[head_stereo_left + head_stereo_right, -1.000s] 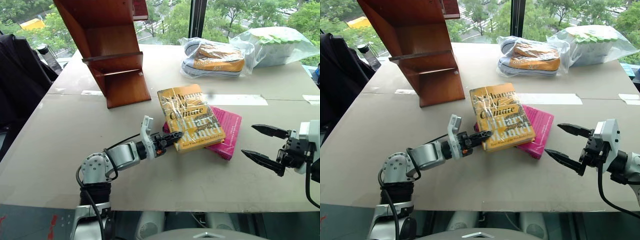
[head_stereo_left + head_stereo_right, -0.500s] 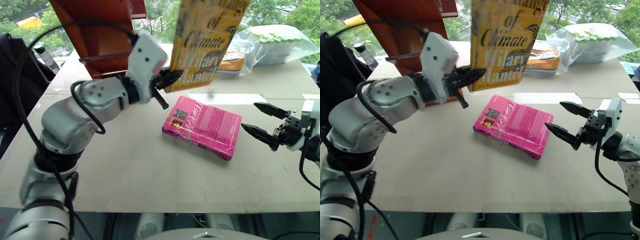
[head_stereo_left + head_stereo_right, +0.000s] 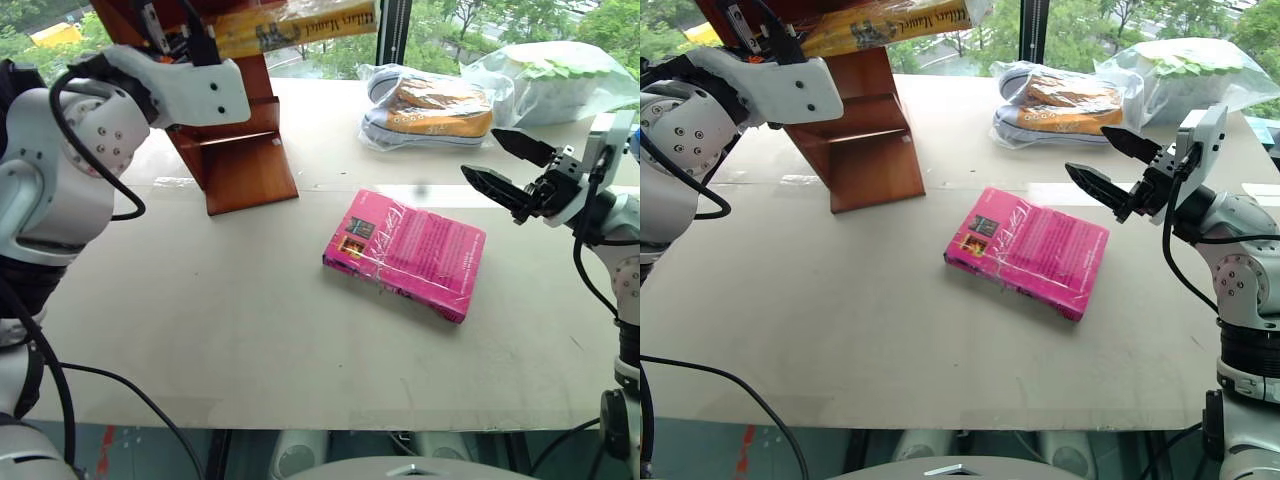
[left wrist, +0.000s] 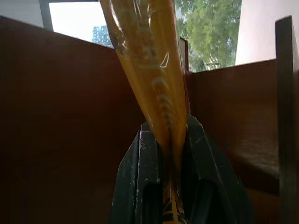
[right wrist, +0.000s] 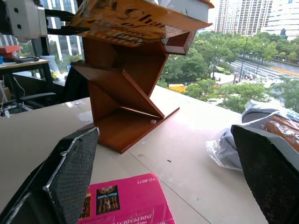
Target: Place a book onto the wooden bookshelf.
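Book: yellow-orange paperback in glossy wrap, held aloft and roughly level at the upper part of the bookshelf, its spine with white lettering facing the head camera; in the right wrist view its cover lies against the upper shelves; whether it rests on a shelf cannot be told. Left gripper: fingers closed tight on the book's edge, one finger on each side of the wrapped cover, the dark wood of the bookshelf all around. Bookshelf: reddish-brown polished wood, slanted side panel, stepped shelves, standing on the far left part of the surface. Pink book: wrapped, lying flat near the middle of the surface, apart from the bookshelf. Right gripper: raised above the surface beside the pink book's far right corner, fingers spread wide, holding nothing. Sneaker: orange and white, in a clear plastic bag, at the far side of the surface. Second clear bag: white and green contents, just beside the sneaker at the far right. Window behind with trees outside.
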